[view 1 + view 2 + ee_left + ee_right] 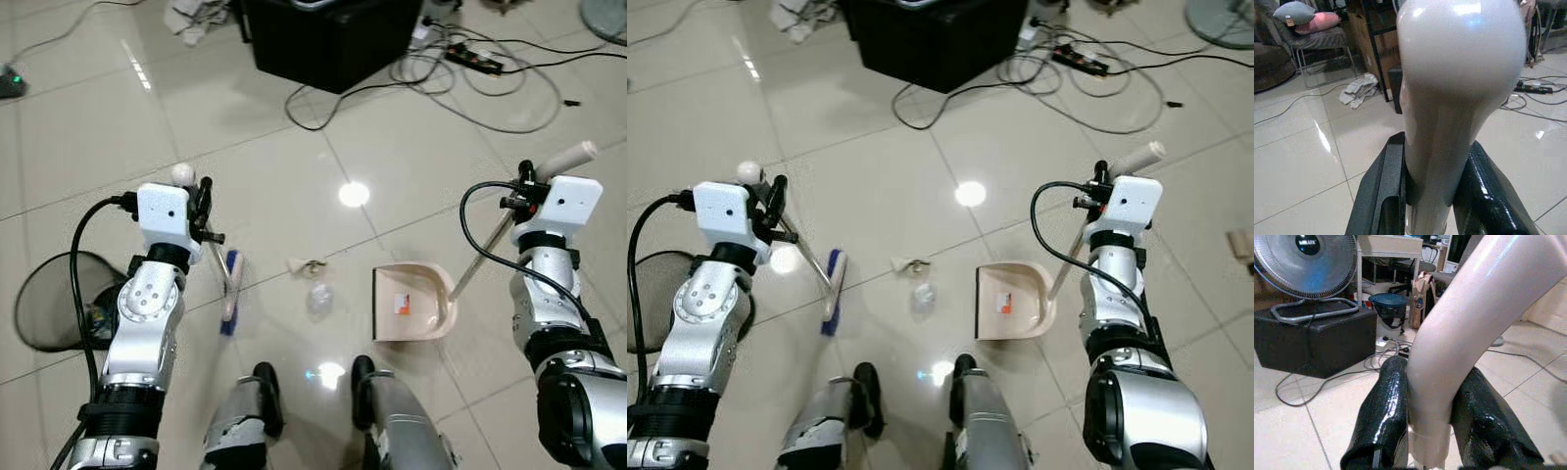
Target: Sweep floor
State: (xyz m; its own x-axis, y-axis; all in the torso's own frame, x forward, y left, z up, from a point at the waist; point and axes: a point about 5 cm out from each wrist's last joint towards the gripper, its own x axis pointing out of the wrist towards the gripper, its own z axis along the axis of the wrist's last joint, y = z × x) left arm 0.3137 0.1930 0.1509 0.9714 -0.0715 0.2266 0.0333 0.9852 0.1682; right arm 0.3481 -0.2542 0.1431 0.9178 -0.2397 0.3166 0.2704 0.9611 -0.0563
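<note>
At our nine o'clock, our left gripper (203, 208) clamps the broom handle (1449, 147), whose long axis runs down and inward to the blue broom head (230, 292) resting on the tile floor (274, 166). At three o'clock our right gripper (523, 186) is closed around the dustpan handle (1449, 362), the pink dustpan (411, 305) flat on the floor, mouth facing left. Between them lies the litter (312, 279), roughly midway, so we judge a rightward stroke sends it pan-ward.
</note>
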